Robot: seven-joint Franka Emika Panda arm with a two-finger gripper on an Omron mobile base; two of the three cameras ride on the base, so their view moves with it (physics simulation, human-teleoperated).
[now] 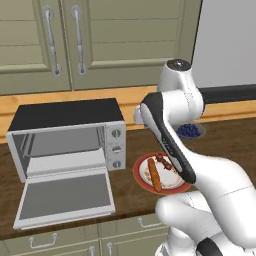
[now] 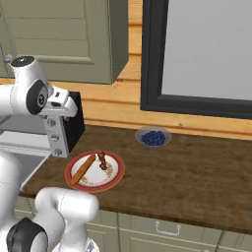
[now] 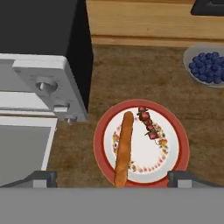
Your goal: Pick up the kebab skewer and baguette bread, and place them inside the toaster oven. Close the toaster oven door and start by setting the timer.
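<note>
Spread wide and holding nothing, the gripper [image 3: 112, 178] hangs above the bench [image 3: 175, 78], its two dark tips straddling the near rim of the red-rimmed plate [image 3: 175, 131] below. On that plate, directly under the gripper, the baguette bread [image 3: 124, 148] lies lengthwise, and the kebab skewer [image 3: 148, 123] rests just beside it on the plate's far half, apart from the loaf. Off to the gripper's left stands the toaster oven [image 1: 65, 132], the toaster oven door [image 1: 65, 197] dropped open and flat. Farther out to the right sits a bowl of blue berries [image 3: 209, 65].
</note>
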